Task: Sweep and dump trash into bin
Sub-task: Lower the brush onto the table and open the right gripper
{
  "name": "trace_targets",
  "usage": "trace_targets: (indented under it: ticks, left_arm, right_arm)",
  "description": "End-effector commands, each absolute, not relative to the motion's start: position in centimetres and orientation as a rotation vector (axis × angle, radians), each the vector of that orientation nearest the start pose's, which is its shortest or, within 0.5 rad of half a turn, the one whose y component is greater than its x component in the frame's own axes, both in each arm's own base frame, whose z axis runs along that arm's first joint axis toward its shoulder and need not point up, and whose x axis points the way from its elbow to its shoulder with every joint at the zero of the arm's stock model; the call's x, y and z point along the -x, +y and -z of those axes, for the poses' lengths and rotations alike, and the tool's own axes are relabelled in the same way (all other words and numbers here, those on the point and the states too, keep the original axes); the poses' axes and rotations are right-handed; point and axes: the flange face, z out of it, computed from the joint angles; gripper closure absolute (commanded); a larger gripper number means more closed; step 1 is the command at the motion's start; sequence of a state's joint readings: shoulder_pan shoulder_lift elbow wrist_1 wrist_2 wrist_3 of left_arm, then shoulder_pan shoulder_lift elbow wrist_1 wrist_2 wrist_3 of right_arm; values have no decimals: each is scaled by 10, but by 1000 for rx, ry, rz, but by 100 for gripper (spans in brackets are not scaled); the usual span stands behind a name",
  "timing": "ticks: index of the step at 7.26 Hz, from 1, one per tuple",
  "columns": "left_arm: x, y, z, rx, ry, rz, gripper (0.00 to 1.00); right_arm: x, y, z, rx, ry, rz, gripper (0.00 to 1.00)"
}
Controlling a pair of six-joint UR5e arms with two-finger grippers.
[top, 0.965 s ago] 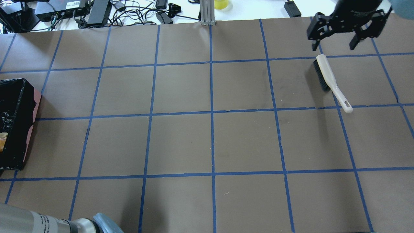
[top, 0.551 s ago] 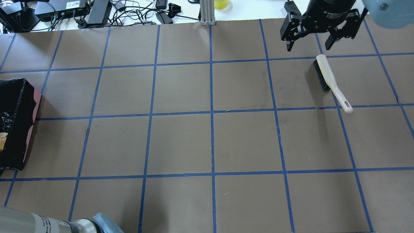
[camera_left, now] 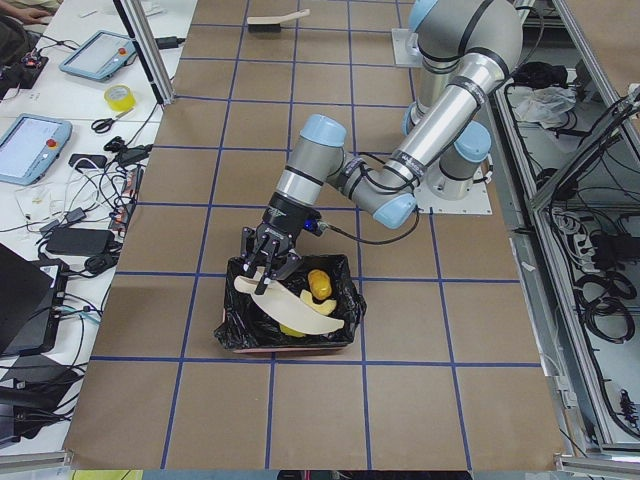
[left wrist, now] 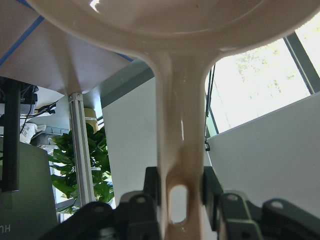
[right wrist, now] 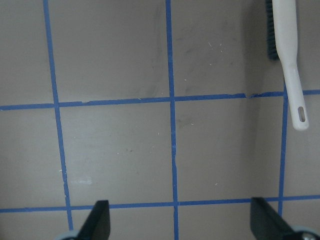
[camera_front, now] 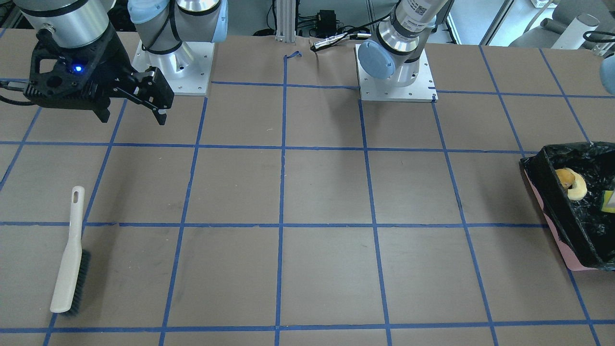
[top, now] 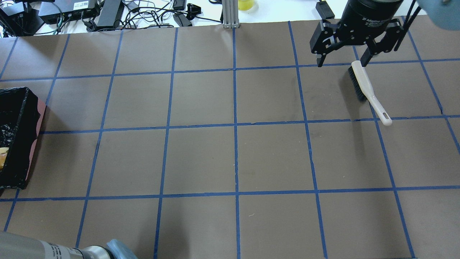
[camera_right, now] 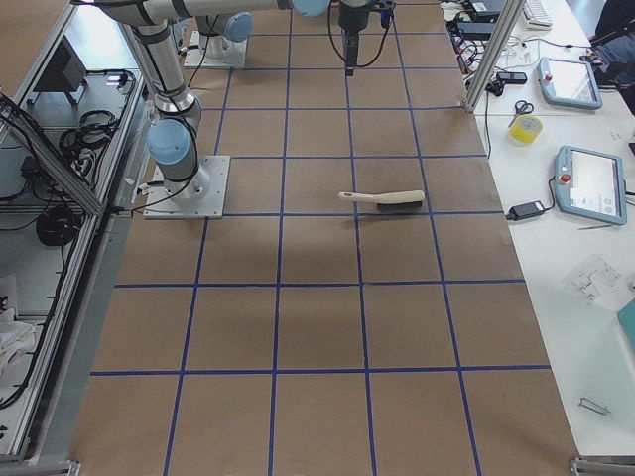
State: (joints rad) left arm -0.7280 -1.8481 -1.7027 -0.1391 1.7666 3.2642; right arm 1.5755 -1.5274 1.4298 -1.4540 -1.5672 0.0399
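The bin [camera_front: 552,192], a pink box lined with black plastic, stands at the table's left end and also shows in the overhead view [top: 21,144]. Inside lie the golden-brown lump [camera_front: 564,177], the pale crescent [camera_front: 578,188] and the yellow sponge [camera_front: 609,202]. My left gripper [left wrist: 177,192] is shut on the handle of the beige dustpan [left wrist: 182,150] and holds it tilted over the bin [camera_left: 290,335]. My right gripper [top: 340,63] is open and empty, above the table to the left of the brush.
The white brush with dark bristles [camera_front: 69,254] lies flat on the brown, blue-taped table at the right end, handle toward the robot; it also shows in the right wrist view [right wrist: 287,55]. Cables and boxes lie beyond the far edge [top: 107,14].
My right gripper has moved left and slightly toward the robot in the overhead view, now hanging high to the left of the brush, still open. The brush and bin have not moved.
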Motion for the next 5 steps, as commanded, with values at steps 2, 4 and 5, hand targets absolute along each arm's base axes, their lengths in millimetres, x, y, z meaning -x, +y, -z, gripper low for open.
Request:
trace_targets:
  ticks: [2, 4, 5]
  left_arm:
    - [-380, -493, -445, -2118, 915, -743, 100]
    - [-388, -511, -461, -2330, 973, -644, 100]
    - [-390, -520, -479, -2402, 1020, -591, 100]
  right_arm:
    - [-138, -498, -523, -26, 3152, -75, 0]
    - [-139, -497, -524, 51, 3156, -68, 0]
    - [-140, -497, -523, 53, 3145, -70, 0]
